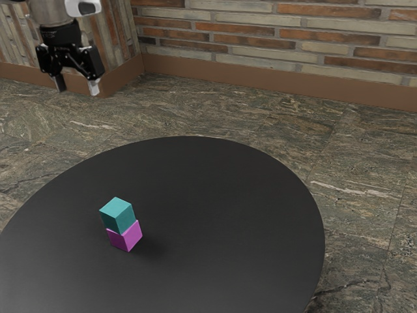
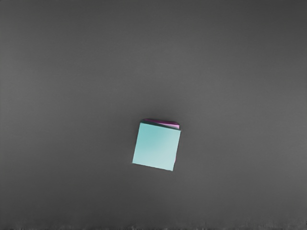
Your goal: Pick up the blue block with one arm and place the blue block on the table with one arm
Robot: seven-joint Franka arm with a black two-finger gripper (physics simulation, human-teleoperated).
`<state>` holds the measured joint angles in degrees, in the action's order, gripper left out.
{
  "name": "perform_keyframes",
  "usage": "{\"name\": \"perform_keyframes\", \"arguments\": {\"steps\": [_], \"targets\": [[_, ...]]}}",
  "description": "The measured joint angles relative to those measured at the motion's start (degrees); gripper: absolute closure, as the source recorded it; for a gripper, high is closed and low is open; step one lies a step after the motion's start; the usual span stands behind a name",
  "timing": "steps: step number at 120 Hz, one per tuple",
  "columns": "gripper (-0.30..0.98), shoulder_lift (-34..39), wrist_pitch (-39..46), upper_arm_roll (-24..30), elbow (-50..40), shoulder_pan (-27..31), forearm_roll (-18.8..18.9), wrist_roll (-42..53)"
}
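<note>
Above the table, downward-pointing end effector.

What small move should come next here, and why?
Probably lower the open claw toward the blue block, lining up over it. The claw is empty and high above the table, and the blue block sits on top of the pink block, so its sides look free to grip.
</note>
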<state>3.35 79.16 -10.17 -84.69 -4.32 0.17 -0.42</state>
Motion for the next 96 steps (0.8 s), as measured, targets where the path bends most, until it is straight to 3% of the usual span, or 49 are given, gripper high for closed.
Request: {"name": "perform_keyframes", "arguments": {"steps": [39, 57, 81, 96], "targets": [[0.0, -0.1, -1.8, 0.0, 0.2, -1.5, 0.0, 0.2], [0.0, 0.0, -6.6, 2.2, 14.9, -1.4, 1.2, 0.4], [0.0, -0.3, -8.9, 3.1, 16.8, -4.5, 1.5, 0.6], [0.0, -0.7, -9.2, 2.7, 16.8, -3.5, 1.6, 0.8]]}}
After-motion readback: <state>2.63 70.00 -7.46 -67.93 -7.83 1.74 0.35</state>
